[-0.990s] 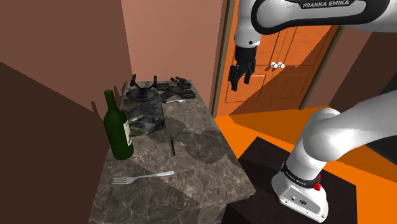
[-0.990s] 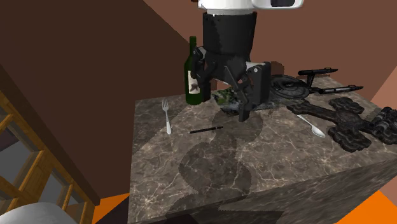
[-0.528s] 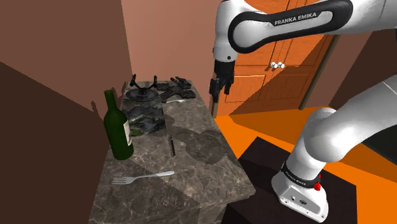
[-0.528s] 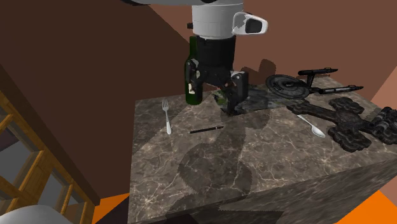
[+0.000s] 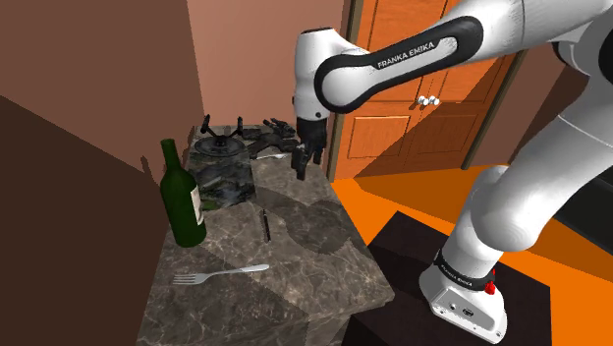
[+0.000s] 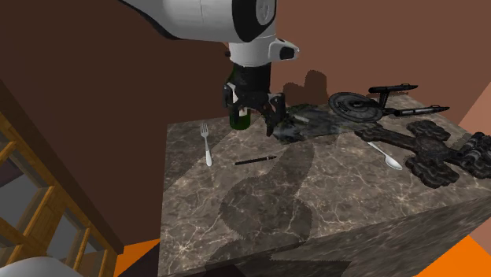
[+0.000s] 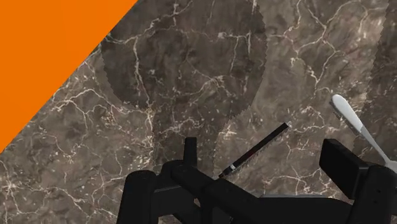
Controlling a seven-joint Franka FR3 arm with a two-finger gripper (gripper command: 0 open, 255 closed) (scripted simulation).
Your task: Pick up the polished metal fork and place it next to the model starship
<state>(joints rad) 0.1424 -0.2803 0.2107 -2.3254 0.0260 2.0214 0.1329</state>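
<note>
The all-black two-finger gripper [image 5: 301, 163] is hovering open-fingered and empty above the dark marble counter [image 5: 324, 275]; the shiny silver metal fork [image 5: 222, 272] is lying flat near the dark green bottle [image 5: 184, 201], well apart from the dark grey model starship [image 5: 218, 144]

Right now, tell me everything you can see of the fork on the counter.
The fork is one slim piece, pale and silvery like polished metal, with a short row of tines and a narrow handle. It lies flat on the dark veined stone countertop, near the front edge in the shoulder view, with its tines pointing to that view's left. It sits in front of the green bottle and apart from it. It is also clear of the thin black pen. Only the countertop touches it.
</note>
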